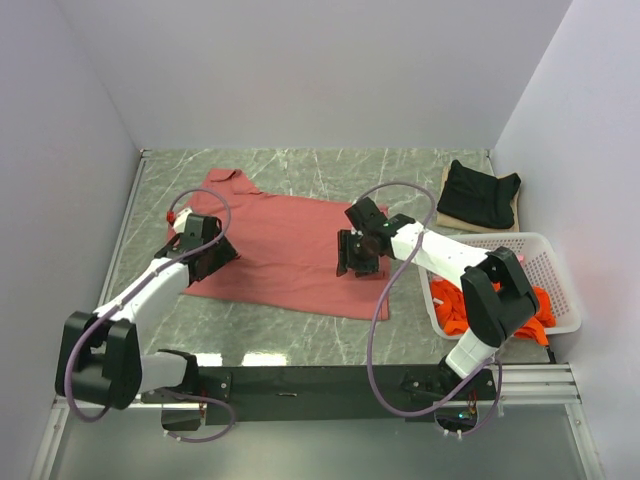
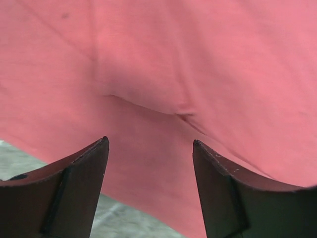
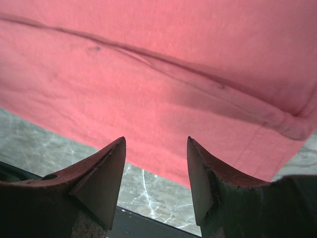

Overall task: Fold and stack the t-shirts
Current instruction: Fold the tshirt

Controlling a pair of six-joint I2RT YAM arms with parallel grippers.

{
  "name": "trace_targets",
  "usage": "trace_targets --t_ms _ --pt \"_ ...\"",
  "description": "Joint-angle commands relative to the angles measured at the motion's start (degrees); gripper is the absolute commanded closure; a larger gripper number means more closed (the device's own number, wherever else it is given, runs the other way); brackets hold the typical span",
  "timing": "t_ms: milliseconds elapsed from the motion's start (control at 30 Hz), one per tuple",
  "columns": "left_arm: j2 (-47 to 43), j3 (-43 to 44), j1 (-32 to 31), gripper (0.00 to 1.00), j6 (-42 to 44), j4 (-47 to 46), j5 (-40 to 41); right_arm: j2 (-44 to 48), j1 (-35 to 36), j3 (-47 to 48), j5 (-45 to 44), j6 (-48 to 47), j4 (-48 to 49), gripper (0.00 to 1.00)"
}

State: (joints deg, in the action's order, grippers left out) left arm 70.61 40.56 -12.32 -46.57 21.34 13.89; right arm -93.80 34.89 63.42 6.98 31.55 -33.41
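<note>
Brick-red t-shirt [image 1: 285, 250] lies spread at the middle of the worktop [image 1: 400, 170], both end effectors released.
Top view: left end effector [image 1: 205, 255] at the shirt's left edge, right end effector [image 1: 357, 255] right of centre. Left wrist: jaws apart over a wrinkle; pinch it fully. Right wrist: jaws apart near the hem [image 3: 257, 144]; grasp deep.

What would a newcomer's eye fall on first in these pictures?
The large brick-red t-shirt lies spread flat in the middle, the left gripper and right gripper hanging open over it. At far right a black t-shirt lies folded, an orange t-shirt bunched in the white basket.
</note>
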Motion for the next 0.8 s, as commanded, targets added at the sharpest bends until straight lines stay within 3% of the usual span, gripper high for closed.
trace_targets --t_ms 0,333,767 --pt "1.6 1.3 1.1 0.27 2.0 0.0 4.5 1.2 1.1 -2.2 1.2 1.0 1.8 0.40" --pt "7.8 1.9 3.4 0.30 5.3 -5.1 6.6 1.0 2.4 -3.4 1.4 1.2 1.6 0.40" --pt "13.9 5.7 4.4 0.59 7.6 -7.3 6.5 -0.7 3.0 -1.9 1.5 0.6 0.6 0.40"
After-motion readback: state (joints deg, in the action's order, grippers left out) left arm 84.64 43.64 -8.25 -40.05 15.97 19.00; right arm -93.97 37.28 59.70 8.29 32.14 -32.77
